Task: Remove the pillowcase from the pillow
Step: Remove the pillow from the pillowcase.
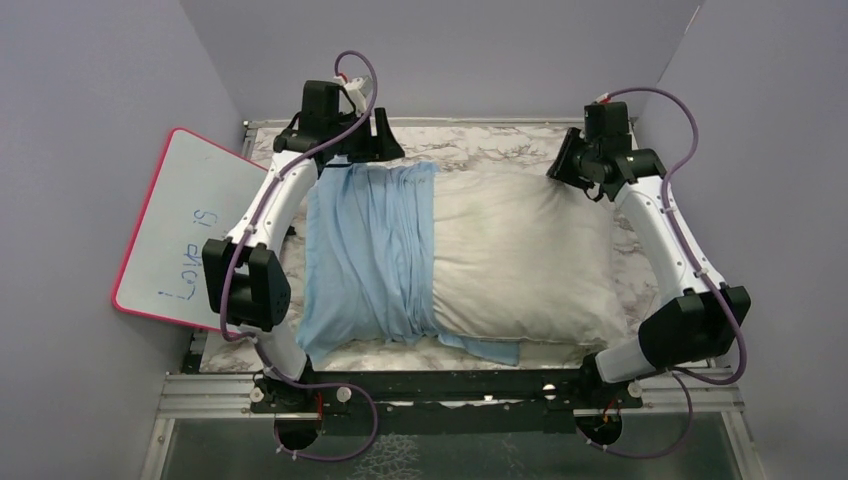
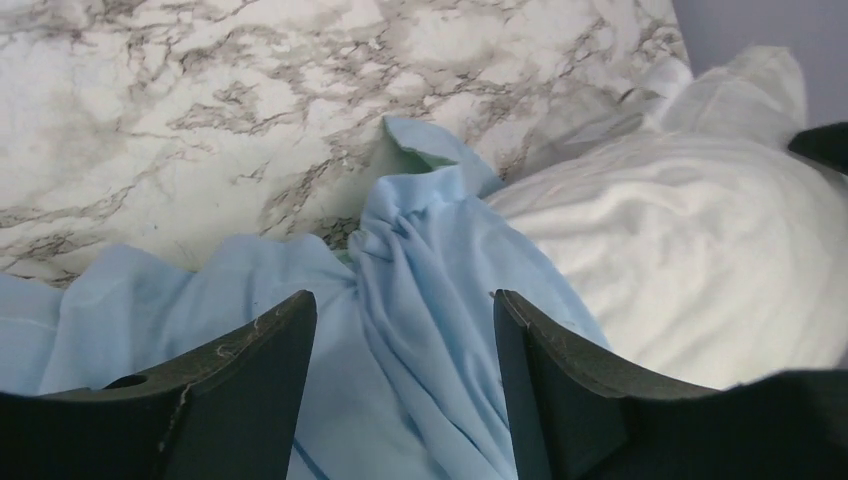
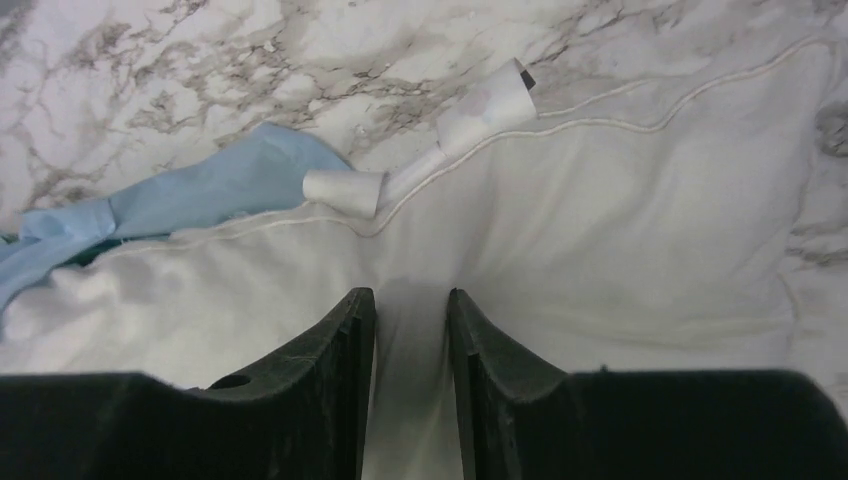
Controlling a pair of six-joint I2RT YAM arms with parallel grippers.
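Observation:
The off-white pillow (image 1: 520, 250) lies across the marble table (image 1: 480, 145). The light blue pillowcase (image 1: 365, 250) is bunched in wrinkles over its left part only. At the far left corner my left gripper (image 1: 375, 140) hovers open over the gathered blue cloth (image 2: 430, 260), its jaws wide apart (image 2: 405, 300) and nothing between them. My right gripper (image 1: 570, 165) is at the pillow's far right edge. In the right wrist view its jaws (image 3: 411, 295) stand narrowly apart with a puckered ridge of pillow fabric (image 3: 620, 230) between them.
A pink-rimmed whiteboard (image 1: 190, 230) leans against the left wall beside the left arm. A curled white tag (image 3: 345, 190) sticks out from the pillow seam. Grey walls close in both sides and the back. A metal rail runs along the near edge.

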